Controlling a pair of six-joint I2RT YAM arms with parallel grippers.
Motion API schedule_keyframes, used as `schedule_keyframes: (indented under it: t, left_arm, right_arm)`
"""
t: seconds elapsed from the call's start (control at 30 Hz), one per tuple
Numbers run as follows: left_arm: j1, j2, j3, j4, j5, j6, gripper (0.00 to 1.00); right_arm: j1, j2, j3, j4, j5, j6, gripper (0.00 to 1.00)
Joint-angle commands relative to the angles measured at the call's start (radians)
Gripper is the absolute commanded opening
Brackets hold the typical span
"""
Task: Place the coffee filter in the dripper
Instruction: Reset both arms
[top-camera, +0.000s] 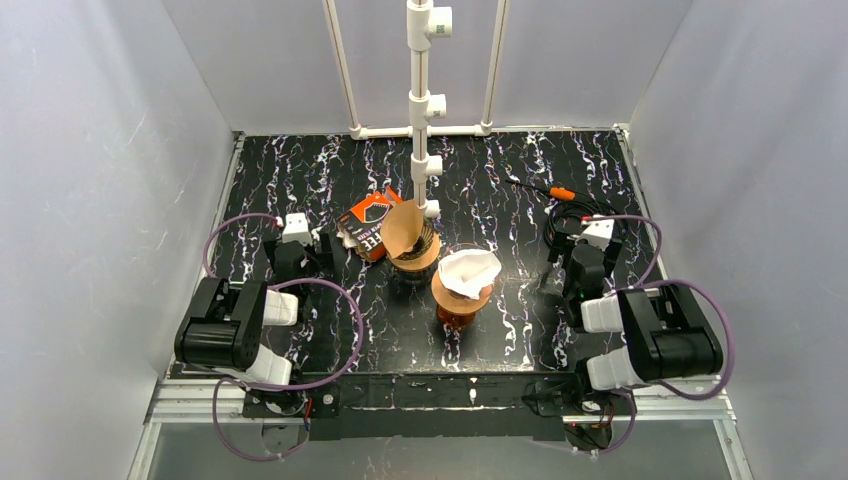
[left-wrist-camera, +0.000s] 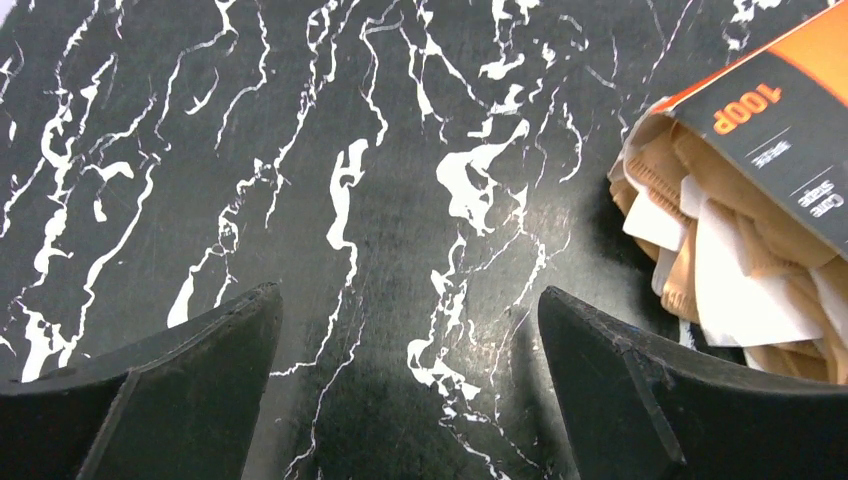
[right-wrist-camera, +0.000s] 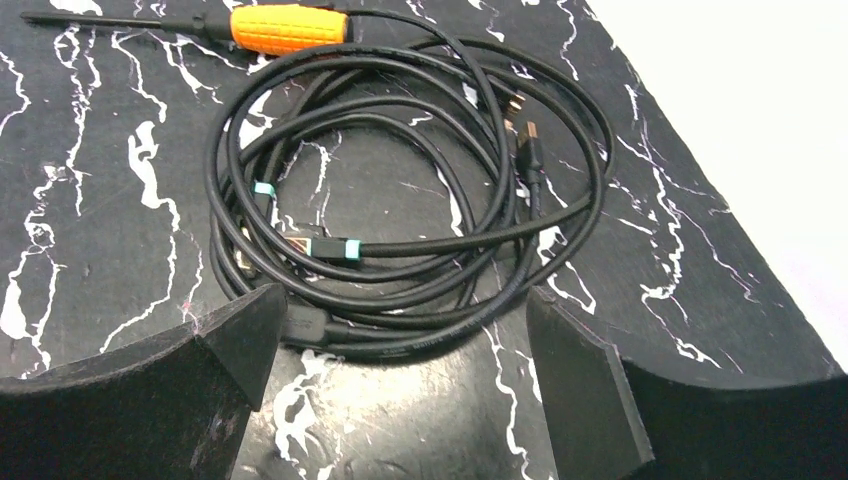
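1. Wrist view, L arm: the left end effector is seen spread wide w/ nothing between the fingers, held low over bare tabletop. An orange-and-black filter box lies just to its right, open end toward the cam. Spare filters, brown and white, are spilled from its mouth. The spot beside the box is judged to suit a supply pick, since the stock is near.
2. Wrist view, R arm: the right end effector is likewise opened wide and empty. A coiled black cable is laid out ahead of it, w/ an orange-handled screwdriver at the coil's far edge. Neither is needed for the task. The arm looks to be kept off to the side, clear of the work area.
3. Top view: two drippers are set close together near tabletop centre, approx. between the arms, so either could prob. reach them.
4. In the near dripper a white coffee filter is seated, opened into a cone. Its rim is crumpled and stands proud of the dripper.
5. In the far dripper a brown filter is stood on edge, looking flat, unopened and tilted. It is judged not properly seated, though the detail is too small to be sure.
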Motion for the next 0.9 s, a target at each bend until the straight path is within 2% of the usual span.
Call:
schedule_keyframes:
  t: [0.0,0.1,0.23,0.87]
  left_arm:
    - [0.007,-0.011,0.002,0.1,-0.023,0.009,0.98]
    - [0.006,-0.008,0.005,0.098,-0.052,0.0,0.98]
    - [0.007,-0.01,0.004,0.097,-0.054,-0.001,0.98]
    - [0.008,-0.016,0.014,0.069,-0.045,-0.005,0.98]
  right_arm:
    - [-0.005,0.122,-0.028,0.298,-0.031,-0.037,0.98]
    - [-0.007,0.218,-0.026,0.401,-0.041,-0.038,0.98]
    - [-0.007,0.207,0.051,0.227,-0.045,-0.037,0.98]
    - [-0.007,0.214,0.066,0.211,-0.031,-0.037,0.98]
